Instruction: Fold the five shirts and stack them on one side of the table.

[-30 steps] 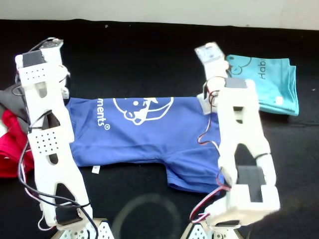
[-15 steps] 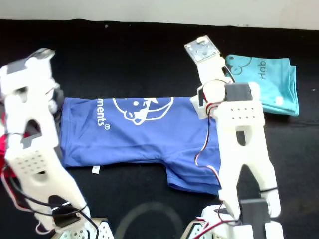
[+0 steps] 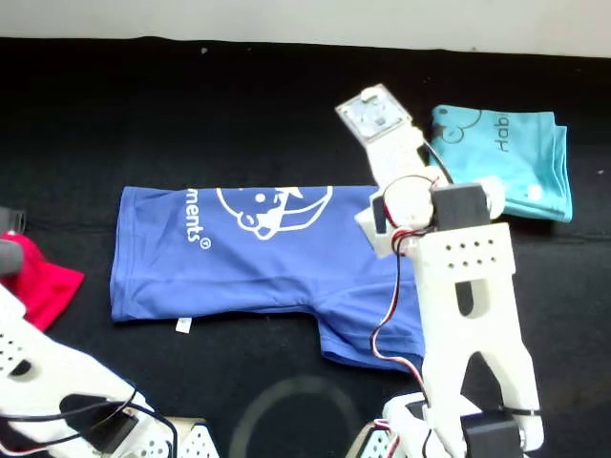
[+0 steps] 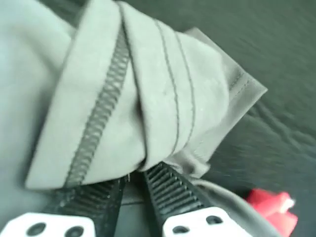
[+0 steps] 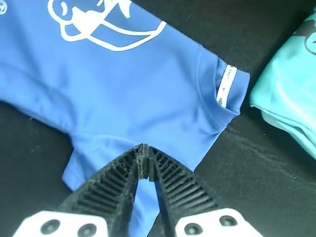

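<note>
Left pincer (image 4: 134, 178): closed to a sliver on a bunched fold of the grey shirt (image 4: 128, 89); the cloth hangs thick in front of the jaws, hem and stitching showing.
Right pincer (image 5: 144, 165): jaws pressed tip to tip, nothing between them; hovers over the blue shirt (image 5: 123, 94), near the sleeve and collar end.
Blue shirt: flat in the middle of the table (image 3: 191, 95), print up, hem toward the left edge, one sleeve toward the near edge.
Teal shirt (image 3: 511, 162): already folded, at the far right corner, which I read as the stack side.
Red shirt (image 3: 43, 286): crumpled at the left edge.
Step, as judged: the blue shirt is next for folding while the grey shirt is held out of the way.
Doing it well: the right pincer should open before it drops, take the sleeve or shoulder edge cleanly, and carry it across low so the body does not slide; keep off the teal shirt. The left pincer should keep a firm grip and hold its load clear of the red shirt.
Change: the left arm has pulled back from beside the hem to the near left corner — the hem now lies uncovered, and the grey heap is mostly out of view at the left edge. The right wrist has swung toward the table's middle. Blue and teal have not shifted.
</note>
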Robot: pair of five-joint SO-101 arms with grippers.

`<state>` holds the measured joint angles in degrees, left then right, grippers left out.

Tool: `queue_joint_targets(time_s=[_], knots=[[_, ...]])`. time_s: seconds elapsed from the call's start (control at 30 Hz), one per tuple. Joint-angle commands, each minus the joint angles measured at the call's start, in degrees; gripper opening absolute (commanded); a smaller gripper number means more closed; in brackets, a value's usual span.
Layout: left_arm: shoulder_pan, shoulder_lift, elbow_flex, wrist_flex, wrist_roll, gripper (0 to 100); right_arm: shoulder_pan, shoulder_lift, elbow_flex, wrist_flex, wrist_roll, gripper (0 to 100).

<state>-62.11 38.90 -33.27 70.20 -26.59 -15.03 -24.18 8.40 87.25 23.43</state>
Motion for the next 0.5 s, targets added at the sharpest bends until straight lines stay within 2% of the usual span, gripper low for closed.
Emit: queue_joint_targets(time_s=[0.0, 0.17, 0.33, 0.47], knots=[[-1.8, -0.75, -6.37, 4.4, -0.62, 1, -0.92, -3.3, -2.77, 2.15, -0.44, 0.6], [-0.66, -0.75, -17.1, 17.14, -0.26, 1, -0.66, -7.6, -0.13, 4.7, -0.18, 0.6], [2.07, -0.75, -31.87, 29.98, 2.02, 1, -0.84, -13.76, 15.78, -1.1, 0.0, 0.6], [4.18, -1.89, -39.34, 31.56, 5.1, 1, -0.92, -18.24, 29.93, -7.87, 0.09, 0.6]])
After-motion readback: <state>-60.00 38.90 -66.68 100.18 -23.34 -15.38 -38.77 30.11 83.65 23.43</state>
